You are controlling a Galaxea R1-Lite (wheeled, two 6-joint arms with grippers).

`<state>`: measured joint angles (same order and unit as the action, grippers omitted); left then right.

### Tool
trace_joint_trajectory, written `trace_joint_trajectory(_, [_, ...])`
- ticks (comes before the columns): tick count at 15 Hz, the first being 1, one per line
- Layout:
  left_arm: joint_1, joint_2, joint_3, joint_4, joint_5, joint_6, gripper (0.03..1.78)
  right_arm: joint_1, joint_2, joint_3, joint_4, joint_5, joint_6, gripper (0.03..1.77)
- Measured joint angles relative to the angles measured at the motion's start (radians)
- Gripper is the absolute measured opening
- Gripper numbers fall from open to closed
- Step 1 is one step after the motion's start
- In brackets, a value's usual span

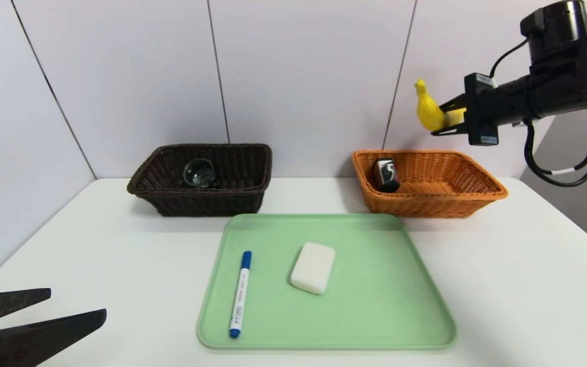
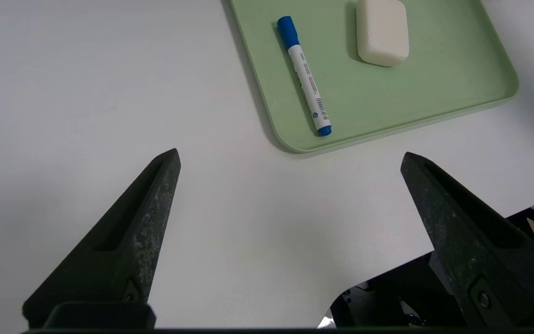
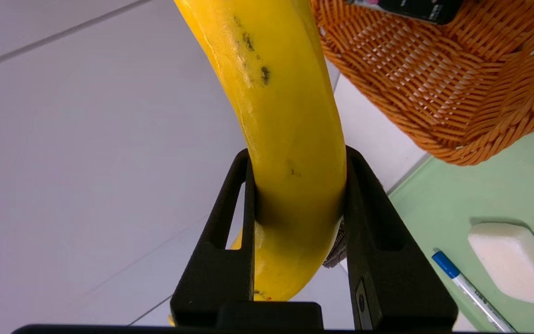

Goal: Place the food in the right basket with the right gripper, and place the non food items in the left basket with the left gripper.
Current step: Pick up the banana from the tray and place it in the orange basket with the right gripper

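My right gripper (image 1: 438, 120) is shut on a yellow banana (image 1: 428, 111), held high in the air above the orange right basket (image 1: 482, 201); its two fingers clamp the banana (image 3: 285, 139) on both sides. That basket (image 3: 457, 93) holds a dark packet (image 1: 386, 175). The dark brown left basket (image 1: 212, 204) holds a clear glass (image 1: 199, 172). A blue-capped marker (image 1: 240, 293) and a white soap bar (image 1: 313, 267) lie on the green tray (image 1: 375, 326). My left gripper (image 2: 290, 160) hangs open and empty over the table's near left corner, short of the marker (image 2: 305, 76).
White wall panels stand right behind both baskets. The white table (image 1: 528, 285) stretches around the tray, and its near edge with the robot's base shows under the left gripper in the left wrist view.
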<state>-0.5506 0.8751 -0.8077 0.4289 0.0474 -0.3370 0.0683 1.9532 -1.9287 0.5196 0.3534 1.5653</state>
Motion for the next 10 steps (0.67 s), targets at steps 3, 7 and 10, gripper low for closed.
trace_joint_trajectory(3, [0.000,0.000,0.000,-0.002,0.000,0.000,1.69,-0.020,0.057,0.004,0.002,0.018,0.055,0.54])
trace_joint_trajectory(7, [0.000,-0.003,0.000,0.001,0.000,0.000,1.69,-0.037,0.114,0.004,0.003,0.035,0.064,0.54])
trace_joint_trajectory(10, [0.000,-0.004,0.001,0.003,0.000,0.000,1.69,-0.056,0.139,0.003,0.002,0.044,0.064,0.54])
